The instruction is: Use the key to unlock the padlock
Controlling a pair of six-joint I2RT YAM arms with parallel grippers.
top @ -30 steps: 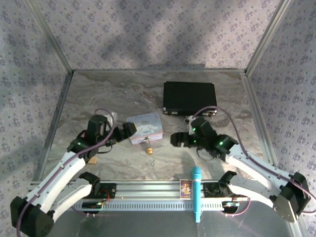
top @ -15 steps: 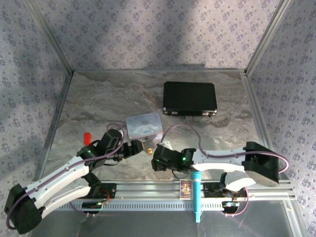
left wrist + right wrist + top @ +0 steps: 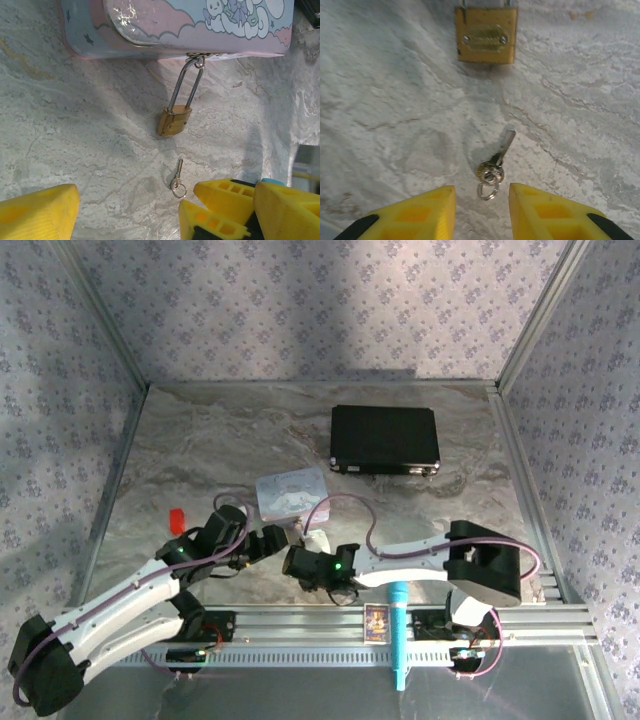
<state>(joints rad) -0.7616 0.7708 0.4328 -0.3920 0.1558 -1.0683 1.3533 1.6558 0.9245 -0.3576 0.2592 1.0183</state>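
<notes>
The small brass padlock [image 3: 173, 121] lies on the marble table, its thin shackle [image 3: 186, 82] hooked through the clasp of the pastel cartoon tin [image 3: 200, 25]. The padlock [image 3: 485, 35] is shut. A small silver key [image 3: 495, 165] with a ring lies just in front of it, also seen as the key [image 3: 177, 175]. My right gripper [image 3: 481, 192] is open and low over the table, its yellow fingers [image 3: 415, 212] either side of the key's ring without touching it. My left gripper [image 3: 165, 212] is open wide, just short of the key, close beside the right gripper [image 3: 297, 562].
A black case [image 3: 385, 438] lies at the back right. A small red object [image 3: 177, 518] sits left of the left arm. A blue microphone [image 3: 398, 630] and a small card [image 3: 376, 622] rest on the front rail. The tin [image 3: 290, 490] is mid-table.
My right arm has swung from the right side to the middle front, and its gripper now straddles the key. The left gripper has come forward and lower, towards the padlock.
</notes>
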